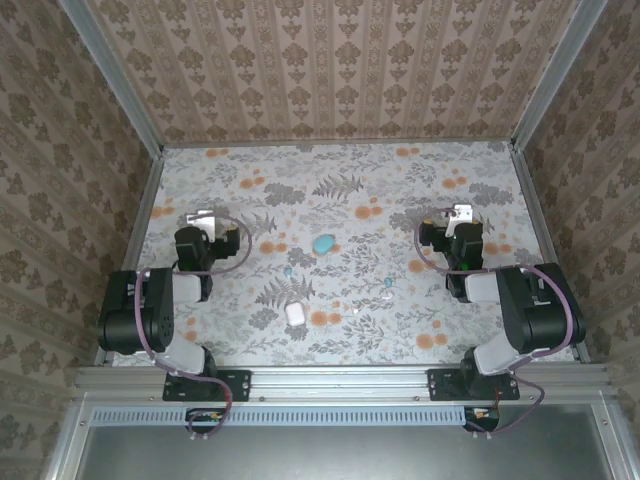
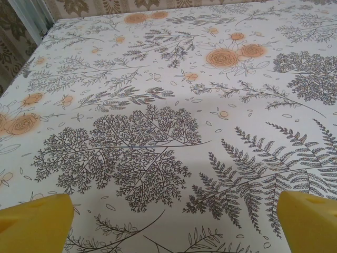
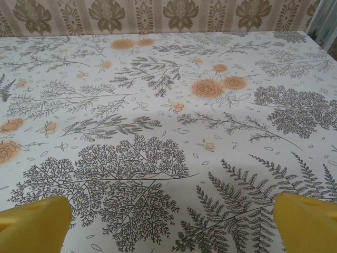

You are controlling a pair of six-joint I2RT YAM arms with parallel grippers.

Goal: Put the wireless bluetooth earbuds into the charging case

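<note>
A teal charging case (image 1: 323, 243) lies mid-table, with a white case (image 1: 296, 312) nearer the front and a teal earbud (image 1: 419, 265) to the right. Tiny earbuds lie loose between them: a teal earbud (image 1: 288, 270) and whitish earbuds (image 1: 387, 290) further right. My left gripper (image 1: 203, 218) hovers at the left side of the table, well away from them. My right gripper (image 1: 460, 213) sits at the right, just beyond the right teal earbud. Both wrist views show yellow fingertips (image 2: 37, 221) (image 3: 308, 219) spread wide over bare cloth; left gripper (image 2: 174, 221) and right gripper (image 3: 171, 221) hold nothing.
The table wears a floral patterned cloth (image 1: 340, 180). Wallpapered walls with aluminium frame posts (image 1: 110, 75) close it in on three sides. A metal rail (image 1: 340, 380) carries the arm bases at the front edge.
</note>
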